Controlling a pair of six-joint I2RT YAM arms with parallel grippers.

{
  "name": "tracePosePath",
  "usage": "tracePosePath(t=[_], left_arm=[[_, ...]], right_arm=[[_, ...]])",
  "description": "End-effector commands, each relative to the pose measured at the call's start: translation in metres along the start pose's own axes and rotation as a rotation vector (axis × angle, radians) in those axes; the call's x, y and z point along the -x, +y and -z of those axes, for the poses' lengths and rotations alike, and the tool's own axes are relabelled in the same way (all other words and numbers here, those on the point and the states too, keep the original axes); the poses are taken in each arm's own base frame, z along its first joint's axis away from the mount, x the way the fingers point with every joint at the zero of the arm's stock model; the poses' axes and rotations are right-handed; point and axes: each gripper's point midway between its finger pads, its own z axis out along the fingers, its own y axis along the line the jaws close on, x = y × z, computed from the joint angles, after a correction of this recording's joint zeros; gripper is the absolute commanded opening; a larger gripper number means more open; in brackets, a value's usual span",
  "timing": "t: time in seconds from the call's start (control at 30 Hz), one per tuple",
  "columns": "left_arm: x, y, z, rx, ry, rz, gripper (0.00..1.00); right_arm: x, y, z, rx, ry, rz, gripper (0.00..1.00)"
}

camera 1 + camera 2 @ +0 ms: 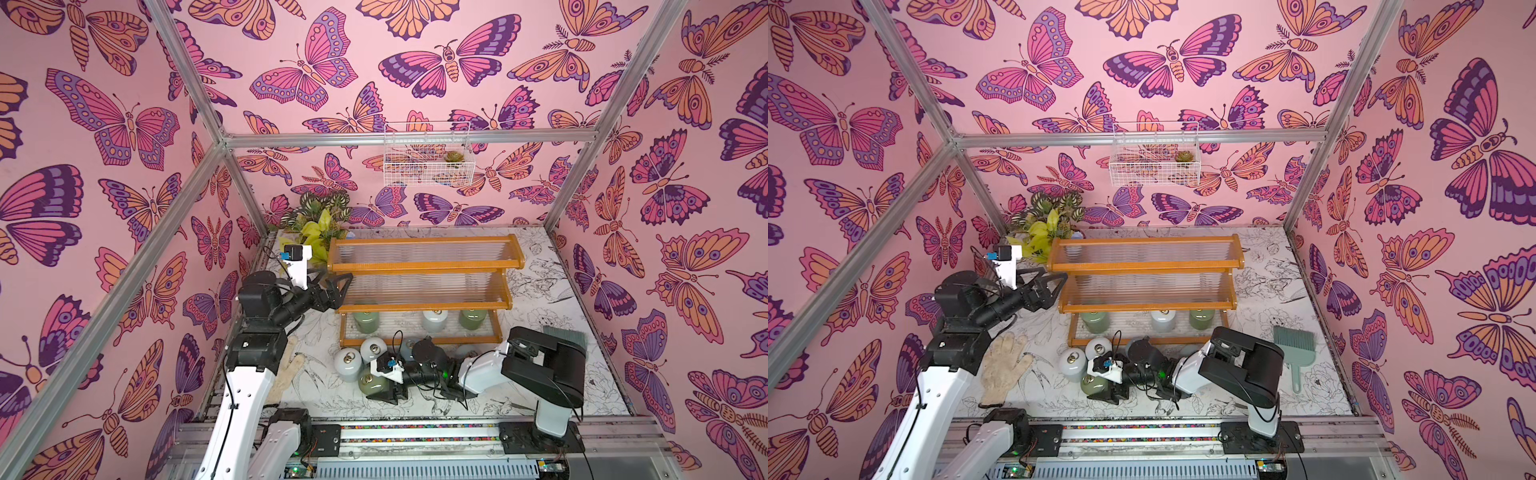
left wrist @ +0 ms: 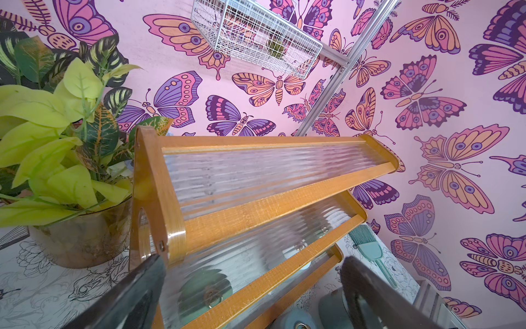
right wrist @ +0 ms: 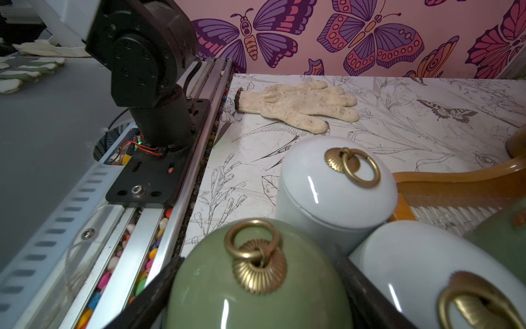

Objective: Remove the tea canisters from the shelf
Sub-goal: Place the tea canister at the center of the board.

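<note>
My left gripper (image 1: pixel 343 289): jaws spread wide, empty, at the left end of the shelf (image 1: pixel 424 264), by its middle tier.
My right gripper (image 3: pixel 257 257): in front of the shelf, fingers pressed on both sides of the held green canister (image 3: pixel 256 310), upright on the table (image 1: pixel 540 299).
Shelf's bottom tier: left green canister (image 1: pixel 366 322), middle white canister (image 1: pixel 434 320), right green canister (image 1: pixel 471 319).
Just before the shelf: inner white canister (image 1: pixel 373 349) and outer white canister (image 1: pixel 348 365), upright beside the held one.

Walls (image 1: pixel 374 83): pink, printed with purple, magenta and orange butterflies; tabletop (image 1: pixel 540 291): white with black line-drawn flowers. Shelf (image 1: pixel 424 264): orange-brown frame, clear ribbed tiers. Green canister (image 3: pixel 256 284) sage, pale canister (image 3: pixel 327 185) near-white, both with gold rings; glove (image 1: pixel 1003 370) cream, brush (image 1: pixel 1293 345) teal.
</note>
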Motion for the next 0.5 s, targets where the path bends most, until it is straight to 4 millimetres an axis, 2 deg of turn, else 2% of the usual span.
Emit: tracePosePath(t=[0.0, 0.17, 0.47], left_arm=[[0.000, -0.002, -0.001, -0.010, -0.002, -0.006, 0.99], [0.000, -0.001, -0.002, -0.006, -0.003, -0.009, 0.99], [0.000, -0.001, -0.001, 0.001, -0.006, -0.015, 0.99]], right_arm=[[0.007, -0.016, 0.000, -0.077, -0.032, -0.009, 0.57], [-0.001, -0.016, 0.002, -0.080, 0.001, -0.007, 0.67], [0.015, -0.015, 0.007, -0.075, 0.010, 0.041, 0.94]])
